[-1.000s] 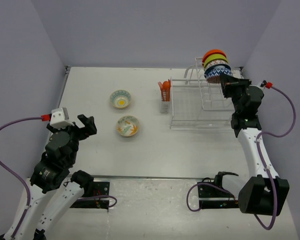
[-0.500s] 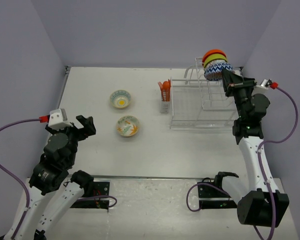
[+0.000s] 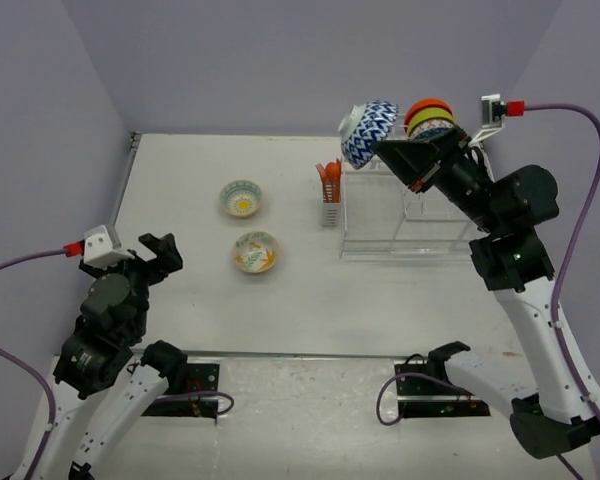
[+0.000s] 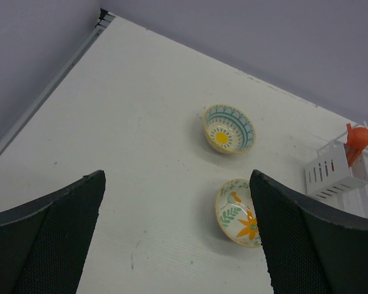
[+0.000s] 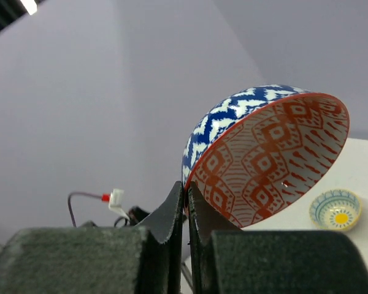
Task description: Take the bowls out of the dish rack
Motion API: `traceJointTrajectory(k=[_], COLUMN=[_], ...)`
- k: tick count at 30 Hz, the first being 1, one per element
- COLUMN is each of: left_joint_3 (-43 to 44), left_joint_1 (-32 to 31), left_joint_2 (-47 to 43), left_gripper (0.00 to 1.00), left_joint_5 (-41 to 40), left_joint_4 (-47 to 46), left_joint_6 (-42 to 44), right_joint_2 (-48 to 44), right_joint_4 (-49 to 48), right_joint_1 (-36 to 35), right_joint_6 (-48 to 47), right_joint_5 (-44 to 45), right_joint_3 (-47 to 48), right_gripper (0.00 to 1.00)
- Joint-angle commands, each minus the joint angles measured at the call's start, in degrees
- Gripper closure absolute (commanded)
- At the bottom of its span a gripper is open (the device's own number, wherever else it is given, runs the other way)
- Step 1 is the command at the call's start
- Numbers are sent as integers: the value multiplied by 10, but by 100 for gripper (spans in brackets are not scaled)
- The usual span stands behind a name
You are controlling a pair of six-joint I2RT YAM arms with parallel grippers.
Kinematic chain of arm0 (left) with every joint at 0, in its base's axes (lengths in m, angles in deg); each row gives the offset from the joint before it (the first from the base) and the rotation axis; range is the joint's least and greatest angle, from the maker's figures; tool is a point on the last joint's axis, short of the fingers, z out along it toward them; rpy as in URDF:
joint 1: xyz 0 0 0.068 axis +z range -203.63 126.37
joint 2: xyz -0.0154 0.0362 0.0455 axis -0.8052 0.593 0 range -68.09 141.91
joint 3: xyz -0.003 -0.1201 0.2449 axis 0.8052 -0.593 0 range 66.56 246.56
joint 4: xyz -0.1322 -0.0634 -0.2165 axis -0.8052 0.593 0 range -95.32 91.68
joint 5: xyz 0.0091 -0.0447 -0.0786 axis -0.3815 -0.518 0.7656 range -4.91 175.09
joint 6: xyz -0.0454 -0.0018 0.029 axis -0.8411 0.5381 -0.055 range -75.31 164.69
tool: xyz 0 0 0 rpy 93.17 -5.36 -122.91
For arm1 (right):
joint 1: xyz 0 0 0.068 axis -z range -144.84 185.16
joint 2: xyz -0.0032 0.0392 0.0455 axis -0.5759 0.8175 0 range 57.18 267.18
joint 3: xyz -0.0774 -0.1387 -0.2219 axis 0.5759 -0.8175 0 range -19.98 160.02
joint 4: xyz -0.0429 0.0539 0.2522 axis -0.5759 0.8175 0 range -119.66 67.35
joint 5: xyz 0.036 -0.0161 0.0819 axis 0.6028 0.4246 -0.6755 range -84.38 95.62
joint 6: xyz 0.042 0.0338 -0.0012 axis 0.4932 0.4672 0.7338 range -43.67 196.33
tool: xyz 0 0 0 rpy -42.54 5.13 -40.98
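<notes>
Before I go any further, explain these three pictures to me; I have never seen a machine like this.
These are two robot arms bolted to a white table. One picture looks down from above; the other two come from a camera on each wrist. The right pincer is shut on the rim of a blue patterned bowl, held in the air near the white dish rack, where a stack of bowls sits. The left pincer is open and empty. A teal-rimmed bowl and a flowered bowl lie on the table.
</notes>
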Motion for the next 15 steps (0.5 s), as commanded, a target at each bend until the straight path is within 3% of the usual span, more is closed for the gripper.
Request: traceJointTrajectory(k=[1, 5, 9, 15], left_joint_3=[8, 8, 7, 8], left_joint_1=[-1, -1, -1, -1], left_joint_2=[-22, -56, -70, -60], left_gripper=[0, 0, 0, 0], left_joint_5=[-56, -78, -89, -87], left_joint_4=[3, 10, 11, 15], left_joint_6=[-27, -38, -43, -44], right_joint_2=[26, 84, 116, 169], right_joint_4=[130, 283, 333, 377], right_joint_1=[-57, -182, -265, -356], right_joint_6=[-197, -348, -401, -448], right_joint_5=[-20, 89, 194, 267], right_joint_3=[52, 123, 137, 142], right_gripper=[100, 100, 100, 100])
